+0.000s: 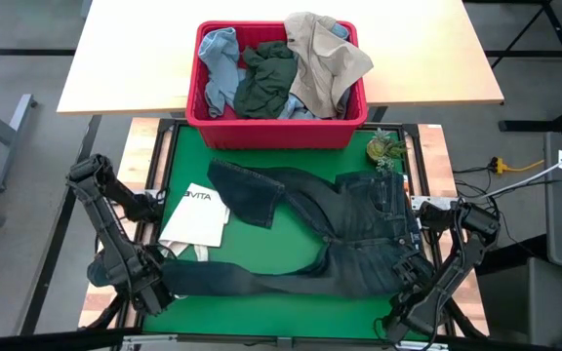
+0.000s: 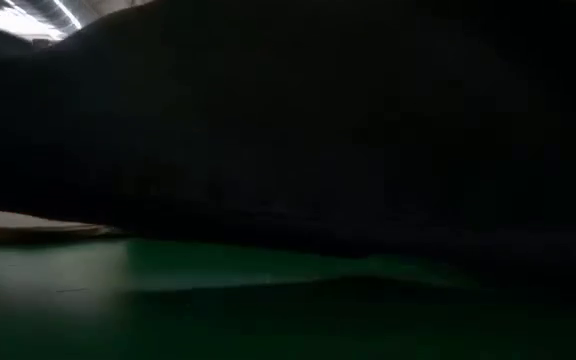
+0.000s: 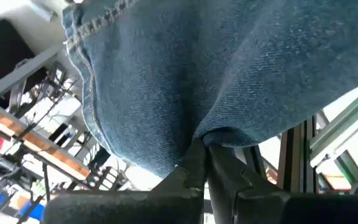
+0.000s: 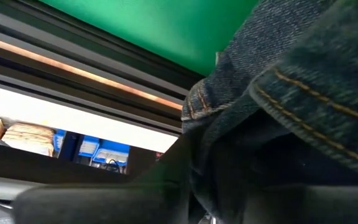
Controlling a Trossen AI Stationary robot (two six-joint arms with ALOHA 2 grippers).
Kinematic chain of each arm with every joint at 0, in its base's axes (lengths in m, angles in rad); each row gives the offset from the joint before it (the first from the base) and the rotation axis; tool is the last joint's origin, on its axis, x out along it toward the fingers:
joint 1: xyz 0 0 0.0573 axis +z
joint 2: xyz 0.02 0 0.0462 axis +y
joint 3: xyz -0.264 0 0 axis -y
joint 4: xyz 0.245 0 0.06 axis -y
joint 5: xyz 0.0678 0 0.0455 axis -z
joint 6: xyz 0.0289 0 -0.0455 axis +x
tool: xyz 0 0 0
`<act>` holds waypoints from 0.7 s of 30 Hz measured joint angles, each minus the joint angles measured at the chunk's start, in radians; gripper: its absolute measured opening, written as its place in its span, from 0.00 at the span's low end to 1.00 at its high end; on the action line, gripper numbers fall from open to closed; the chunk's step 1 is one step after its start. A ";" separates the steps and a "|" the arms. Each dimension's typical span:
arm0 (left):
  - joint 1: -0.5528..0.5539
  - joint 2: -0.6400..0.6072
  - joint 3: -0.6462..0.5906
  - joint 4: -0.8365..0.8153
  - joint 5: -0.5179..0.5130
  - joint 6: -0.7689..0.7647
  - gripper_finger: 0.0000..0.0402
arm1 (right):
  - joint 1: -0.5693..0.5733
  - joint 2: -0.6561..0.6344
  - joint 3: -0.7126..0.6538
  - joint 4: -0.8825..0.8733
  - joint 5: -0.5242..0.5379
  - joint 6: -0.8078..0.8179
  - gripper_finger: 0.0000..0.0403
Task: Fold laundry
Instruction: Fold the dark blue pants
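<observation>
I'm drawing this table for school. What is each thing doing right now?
jeans: spread on the green mat, one leg folded over, held at both ends
red basket: full of crumpled clothes
white tote bag: lying flat beside the jeans
left tool: shut on the jeans' leg
right tool: at the jeans' waist, grip unclear

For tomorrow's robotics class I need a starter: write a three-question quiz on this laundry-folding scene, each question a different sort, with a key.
1. True or false: the jeans lie spread on the green mat.
2. Which holds the beige garment? A) red basket B) white tote bag C) left gripper
3. Fill in: the left gripper's fingers are shut on the jeans' ____.

Key: 1 true; 2 A; 3 leg. The right gripper sits at the jeans' waist end.
</observation>
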 joint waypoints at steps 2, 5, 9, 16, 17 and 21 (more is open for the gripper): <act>0.000 0.000 0.000 0.000 -0.022 0.000 0.00 | 0.000 0.000 0.000 0.000 0.002 0.001 0.23; 0.000 0.000 0.000 -0.001 -0.059 0.000 0.00 | 0.000 0.000 0.000 -0.002 0.003 0.000 0.31; 0.000 0.000 0.000 -0.001 -0.134 0.027 0.00 | -0.017 0.001 0.000 -0.015 -0.029 -0.044 0.37; -0.001 0.000 0.014 0.000 -0.243 0.069 0.00 | -0.050 -0.038 0.094 -0.069 0.051 -0.080 0.39; -0.001 0.000 0.020 -0.001 -0.259 0.069 0.00 | -0.056 -0.048 0.118 -0.088 0.086 -0.085 0.39; -0.002 0.000 0.039 0.000 -0.365 0.063 0.00 | -0.077 -0.084 0.231 -0.108 0.276 -0.084 0.39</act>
